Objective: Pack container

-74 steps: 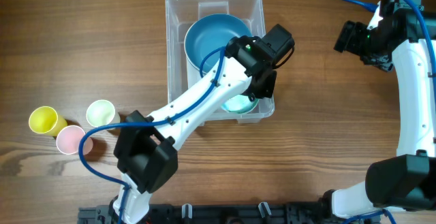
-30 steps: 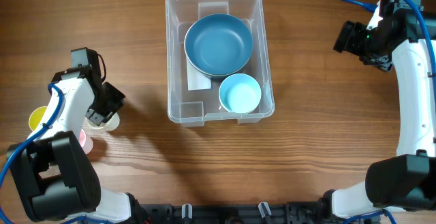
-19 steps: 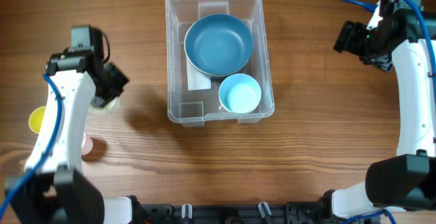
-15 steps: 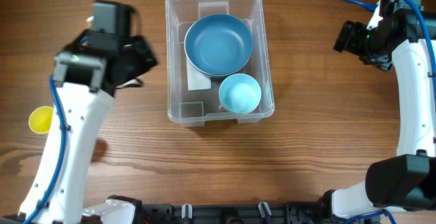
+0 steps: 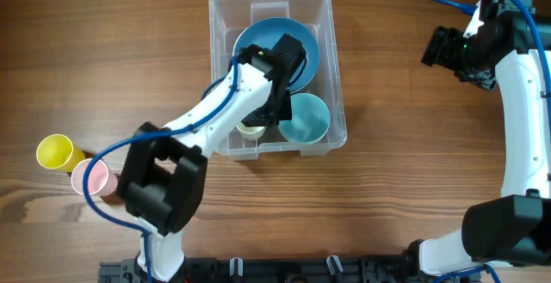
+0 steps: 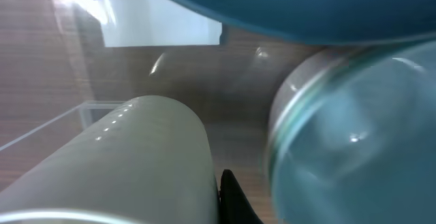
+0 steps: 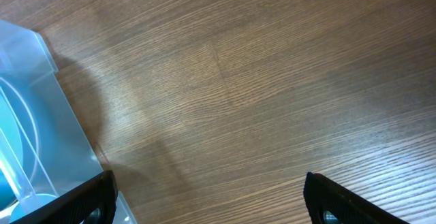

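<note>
The clear container [image 5: 223,76] stands at the table's middle, holding a large blue bowl [image 5: 297,38] and a small light blue bowl [image 5: 308,119]. My left gripper [image 5: 263,119] reaches into its front left part, shut on a pale green cup [image 5: 251,132]. In the left wrist view the cup [image 6: 122,163] lies against my black finger [image 6: 231,200], beside the small bowl [image 6: 354,135] and under the big bowl [image 6: 306,6]. The container's white label [image 6: 157,20] shows behind. My right gripper [image 5: 443,49] is open and empty, right of the container [image 7: 27,115].
A yellow cup [image 5: 54,151] and a pink cup [image 5: 90,177] stand at the table's left front. Bare wood lies under my right gripper [image 7: 211,197].
My left arm left the container, went to the cups at the left, took the pale green cup and swung back with it into the container. The right arm has not moved.
</note>
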### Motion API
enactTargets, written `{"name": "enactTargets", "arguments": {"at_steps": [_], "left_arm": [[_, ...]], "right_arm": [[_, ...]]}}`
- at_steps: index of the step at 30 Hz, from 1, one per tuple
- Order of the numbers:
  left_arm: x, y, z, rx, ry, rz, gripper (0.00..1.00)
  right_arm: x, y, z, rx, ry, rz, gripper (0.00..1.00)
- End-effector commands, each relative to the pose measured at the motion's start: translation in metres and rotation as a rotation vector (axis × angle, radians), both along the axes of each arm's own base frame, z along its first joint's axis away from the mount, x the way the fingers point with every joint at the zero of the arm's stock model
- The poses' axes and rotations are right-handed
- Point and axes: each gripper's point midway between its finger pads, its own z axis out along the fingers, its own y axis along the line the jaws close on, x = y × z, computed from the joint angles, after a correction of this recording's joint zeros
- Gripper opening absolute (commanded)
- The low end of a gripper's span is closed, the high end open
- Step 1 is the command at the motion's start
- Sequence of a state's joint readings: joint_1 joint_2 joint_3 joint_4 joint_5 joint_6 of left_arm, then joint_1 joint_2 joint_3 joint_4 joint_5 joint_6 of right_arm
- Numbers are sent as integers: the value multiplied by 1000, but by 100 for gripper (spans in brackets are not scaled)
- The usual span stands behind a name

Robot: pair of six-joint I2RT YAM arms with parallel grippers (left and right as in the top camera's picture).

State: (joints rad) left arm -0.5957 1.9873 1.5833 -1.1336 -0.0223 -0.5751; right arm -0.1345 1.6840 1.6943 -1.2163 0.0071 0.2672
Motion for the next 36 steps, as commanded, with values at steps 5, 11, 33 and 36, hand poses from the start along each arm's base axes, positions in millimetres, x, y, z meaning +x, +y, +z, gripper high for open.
{"name": "enactTargets", "arguments": {"at_steps": [5, 11, 33, 36], "left_arm": [[-4, -1, -15, 12, 43, 7, 19], [23, 43, 89, 17, -198, 90, 22], [-94, 320, 10, 105, -91, 1062, 39], [-91, 321, -9, 112, -51, 1060, 40]], "right_arm": [[0, 0, -6, 8, 17, 5, 89], [0, 0, -6, 8, 17, 5, 89], [1, 0, -9, 9, 25, 4, 89], [1, 0, -9, 10, 25, 4, 89]]}}
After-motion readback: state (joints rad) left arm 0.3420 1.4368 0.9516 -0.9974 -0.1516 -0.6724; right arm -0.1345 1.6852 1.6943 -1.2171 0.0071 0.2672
